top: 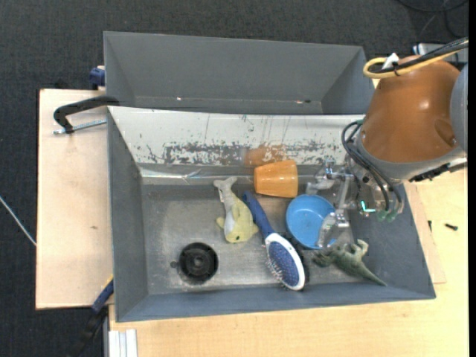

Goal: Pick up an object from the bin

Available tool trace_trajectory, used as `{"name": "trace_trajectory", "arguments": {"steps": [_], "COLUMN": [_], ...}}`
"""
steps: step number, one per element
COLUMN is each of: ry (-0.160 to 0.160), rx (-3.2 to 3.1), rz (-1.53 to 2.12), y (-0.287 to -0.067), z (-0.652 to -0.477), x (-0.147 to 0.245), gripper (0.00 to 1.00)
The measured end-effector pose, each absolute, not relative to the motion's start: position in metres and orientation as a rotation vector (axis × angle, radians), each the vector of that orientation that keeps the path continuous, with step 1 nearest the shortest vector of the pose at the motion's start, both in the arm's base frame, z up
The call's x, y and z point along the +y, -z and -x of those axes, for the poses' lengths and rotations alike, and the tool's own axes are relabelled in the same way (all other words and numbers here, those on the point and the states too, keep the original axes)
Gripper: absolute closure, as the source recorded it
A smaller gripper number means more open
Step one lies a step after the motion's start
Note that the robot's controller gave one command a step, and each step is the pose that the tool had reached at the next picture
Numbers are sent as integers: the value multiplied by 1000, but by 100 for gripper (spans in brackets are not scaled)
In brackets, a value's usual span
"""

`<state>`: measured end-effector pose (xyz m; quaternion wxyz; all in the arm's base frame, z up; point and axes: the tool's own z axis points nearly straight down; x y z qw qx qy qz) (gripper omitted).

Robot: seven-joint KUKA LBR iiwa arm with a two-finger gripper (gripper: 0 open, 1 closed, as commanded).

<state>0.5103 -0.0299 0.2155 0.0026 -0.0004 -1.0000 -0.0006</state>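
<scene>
My gripper (pixel 336 216) hangs low in the right part of the bin, its fingers pointing down beside the right edge of a blue cup (pixel 306 220). Just below it lies a green toy dinosaur (pixel 348 259). An orange cup (pixel 276 179) lies on its side up and to the left of the gripper, near the back wall. Nothing shows between the fingers, and their gap is hard to judge.
A blue-handled brush with a white head (pixel 277 248) lies diagonally at the bin's middle. A yellow and white toy (pixel 236 216) rests left of it. A black round cap (pixel 198 261) sits at the front left. The arm's orange cover stands over the bin's right rim.
</scene>
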Motion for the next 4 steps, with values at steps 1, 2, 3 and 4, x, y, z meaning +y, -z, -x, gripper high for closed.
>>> {"name": "trace_trajectory", "arguments": {"steps": [1, 2, 3, 4], "ry": [0, 0, 1, 1], "rx": [-3126, -3127, -3128, -3128], "rz": [-296, -297, -298, -298], "y": [-82, -84, -84, -84], "z": [-499, -499, -499, -499], "x": [-31, -31, -31, -30], "gripper": [0, 100, 0, 100]}}
